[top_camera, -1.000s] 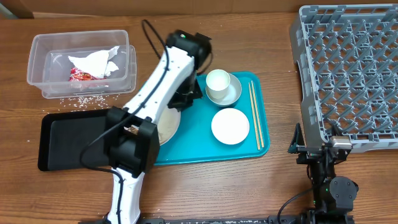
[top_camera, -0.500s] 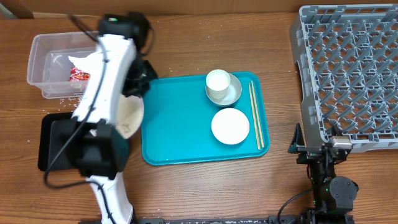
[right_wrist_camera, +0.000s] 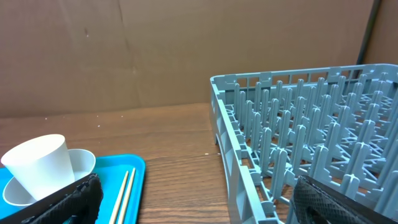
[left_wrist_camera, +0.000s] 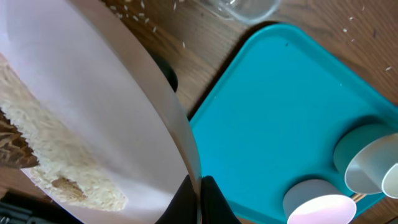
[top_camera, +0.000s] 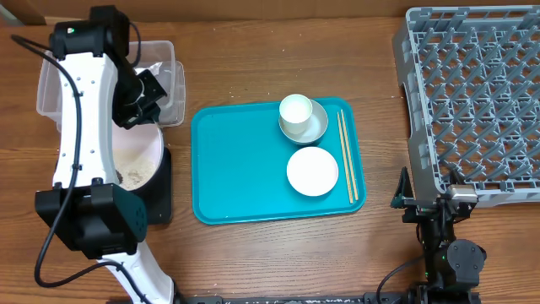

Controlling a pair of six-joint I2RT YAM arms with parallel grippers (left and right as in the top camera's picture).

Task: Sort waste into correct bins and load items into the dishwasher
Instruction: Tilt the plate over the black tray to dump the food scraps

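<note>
Plate point(top_camera: 142, 154) with rice point(left_wrist_camera: 56, 162) over black tray point(top_camera: 160, 203), rim clamped in left gripper point(left_wrist_camera: 198, 194); right gripper point(right_wrist_camera: 199, 205) wide open.

At bottom centre our left gripper point(left_wrist_camera: 198, 202) pinches the rim of the tilted white plate point(left_wrist_camera: 93, 112), rice point(left_wrist_camera: 50, 155) clinging lower left; the teal tray point(left_wrist_camera: 273, 118) lies right.

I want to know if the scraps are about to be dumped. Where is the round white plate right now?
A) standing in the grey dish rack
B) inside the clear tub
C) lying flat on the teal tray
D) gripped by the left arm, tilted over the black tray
D: the left gripper is shut on the plate at its rim, holding it tilted, with rice on it, above the black tray and off the teal tray.
</note>
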